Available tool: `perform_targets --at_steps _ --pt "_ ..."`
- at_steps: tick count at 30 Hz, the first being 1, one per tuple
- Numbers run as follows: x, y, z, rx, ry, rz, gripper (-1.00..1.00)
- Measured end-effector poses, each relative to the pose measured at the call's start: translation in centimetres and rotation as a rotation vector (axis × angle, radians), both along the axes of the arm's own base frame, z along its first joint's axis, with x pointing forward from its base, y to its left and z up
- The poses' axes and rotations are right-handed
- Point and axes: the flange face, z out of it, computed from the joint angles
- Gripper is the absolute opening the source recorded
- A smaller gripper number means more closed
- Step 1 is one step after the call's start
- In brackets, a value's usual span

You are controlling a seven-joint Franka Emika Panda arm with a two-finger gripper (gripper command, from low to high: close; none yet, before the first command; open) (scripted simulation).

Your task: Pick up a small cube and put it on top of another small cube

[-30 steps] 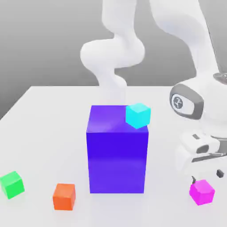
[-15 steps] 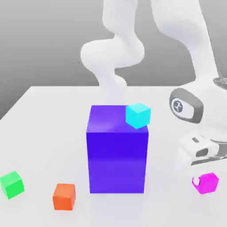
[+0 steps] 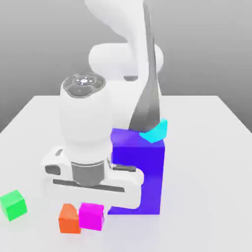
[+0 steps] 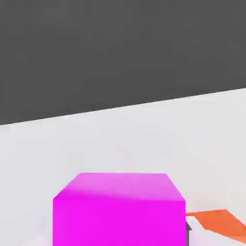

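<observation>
In the exterior view, going left to right along the bottom of the frame, a green cube [image 3: 13, 204] sits at the lower left, then an orange cube [image 3: 69, 218], and touching or just beside it on the right the pink cube [image 3: 91, 216]. The pink cube hangs directly under the gripper [image 3: 92, 208], whose white hand covers the lower centre of the frame. Behind and to the right stands the big blue block [image 3: 142, 172], with a cyan cube [image 3: 156, 130] at its upper right corner, partly hidden by the arm. The green and orange cubes and the blue block rest on a white table [image 3: 206, 167].

The gripper's jaws are clamped on the pink cube, gripping opposite faces.

The pink cube looks rigid, glossy and light. Its smooth faces could slip, so a hold square across two parallel faces near mid-height seems safest; a corner grip would likely twist it. Being stiff, it should bear firm pressure without harm.

The exterior view gives the whole layout: how near the pink cube is to the orange one, and where the other cubes lie. It cannot settle whether the pink cube is clear of the table. The hand view shows the pink cube [image 4: 119, 209] close up at lower centre, with a sliver of orange cube [image 4: 218, 222] at the lower right and bare table beyond.
</observation>
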Motion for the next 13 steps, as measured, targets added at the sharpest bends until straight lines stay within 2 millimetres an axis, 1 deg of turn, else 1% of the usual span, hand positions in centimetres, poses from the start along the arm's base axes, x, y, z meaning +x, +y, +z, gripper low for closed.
perform_targets --at_steps 2,4,5,6,7,9,10,13 --pt "-2.3 -5.0 0.4 0.003 -0.005 -0.077 -1.0" --pt "-5.4 -10.0 0.6 0.007 -0.013 -0.166 -1.0" --pt "-7.0 -12.5 0.2 0.009 -0.018 -0.212 -1.0" --pt "-8.4 -14.6 -0.7 0.009 -0.023 -0.251 -1.0" --pt "-9.1 -15.6 -1.8 0.009 -0.025 -0.27 -1.0" --pt "-9.8 -16.3 -4.2 0.009 -0.025 -0.286 -1.0" --pt "-10.0 -16.4 -5.1 0.01 -0.025 -0.289 1.0" --pt "-10.0 -16.4 -5.1 0.01 -0.025 -0.289 1.0"
